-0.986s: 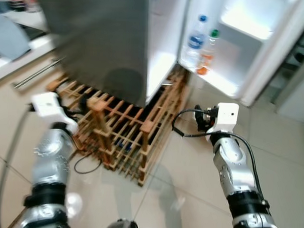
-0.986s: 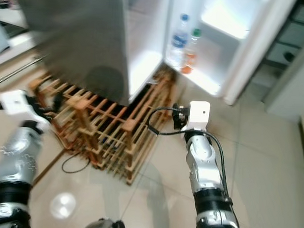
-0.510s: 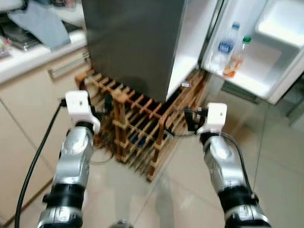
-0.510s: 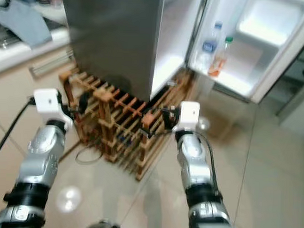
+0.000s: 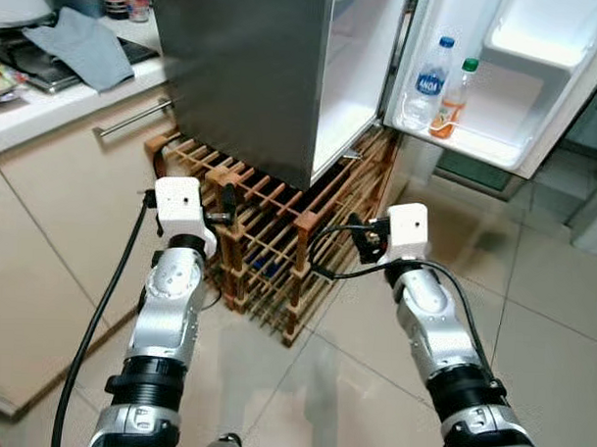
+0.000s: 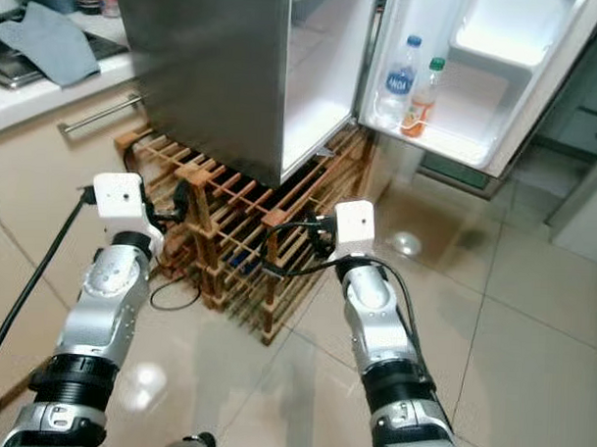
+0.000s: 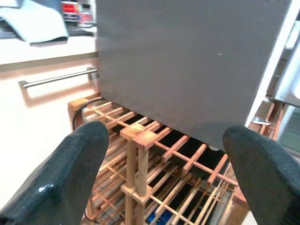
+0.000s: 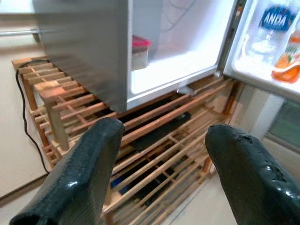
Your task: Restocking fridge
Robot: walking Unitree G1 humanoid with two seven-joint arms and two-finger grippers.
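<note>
Black, rubbery jaws stood wide apart and empty on both arms: the left gripper (image 7: pixel 164 183) hung before the wooden lattice rack (image 5: pixel 268 242) under the fridge, and the right gripper (image 8: pixel 161 173) hovered near that rack's right end, aimed toward the open compartment. Beyond them the grey fridge (image 5: pixel 245 75) stood on the rack with its door (image 5: pixel 524 84) swung open to the robot's right. In the lowest door shelf stood a clear water bottle (image 5: pixel 424 83) with a blue cap, and just beside it an orange drink bottle (image 5: pixel 452 99) with a green cap, both upright with their long axes vertical and caps pointing up. Inside the compartment a small tub with a pink lid (image 8: pixel 139 52) sat back from the front edge. Those plastic bottles would probably be fairly light, smooth, perhaps slippery, and slightly squashy, so a hold around the mid-body seemed soundest. On the robot's left a tabletop (image 5: pixel 57 102) carried a folded grey cloth (image 5: pixel 84 44).
</note>
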